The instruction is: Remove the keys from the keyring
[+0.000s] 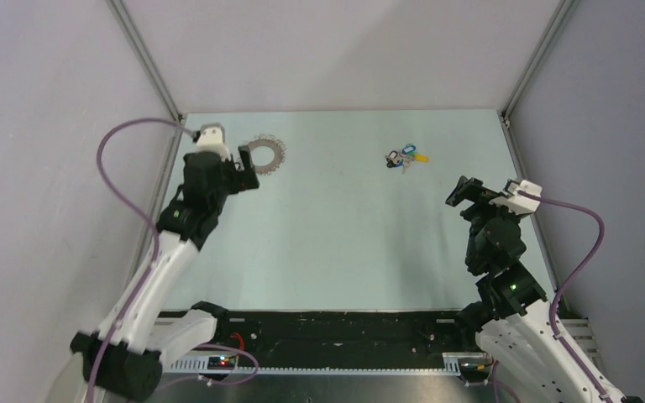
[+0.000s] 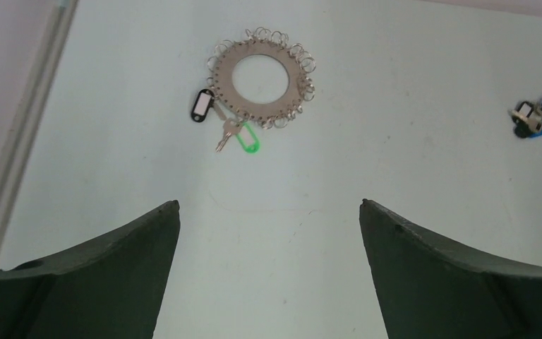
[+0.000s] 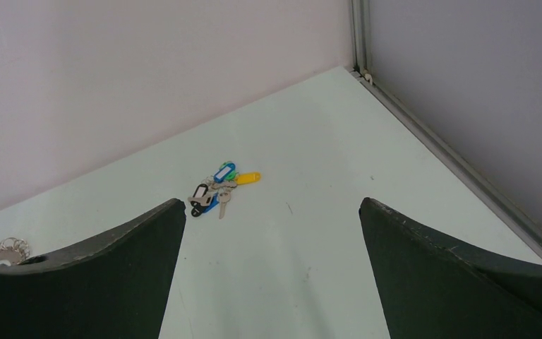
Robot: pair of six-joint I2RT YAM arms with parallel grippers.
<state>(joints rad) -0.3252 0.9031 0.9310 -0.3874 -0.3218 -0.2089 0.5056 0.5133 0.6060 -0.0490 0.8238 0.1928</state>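
Ring [image 2: 261, 80] flat at far-left, keys [image 2: 224, 134] on the rim nearest the left gripper [image 2: 269, 205] — jaws wide, nothing held — so the keyless far rim is best pinned first, then green key [image 2: 248, 140] is worked off its loop.

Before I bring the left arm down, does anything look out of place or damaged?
Nothing stands out. The keyring lies flat with both keys attached on one side; a separate key bunch lies apart from it. The left gripper and right gripper are open, empty.
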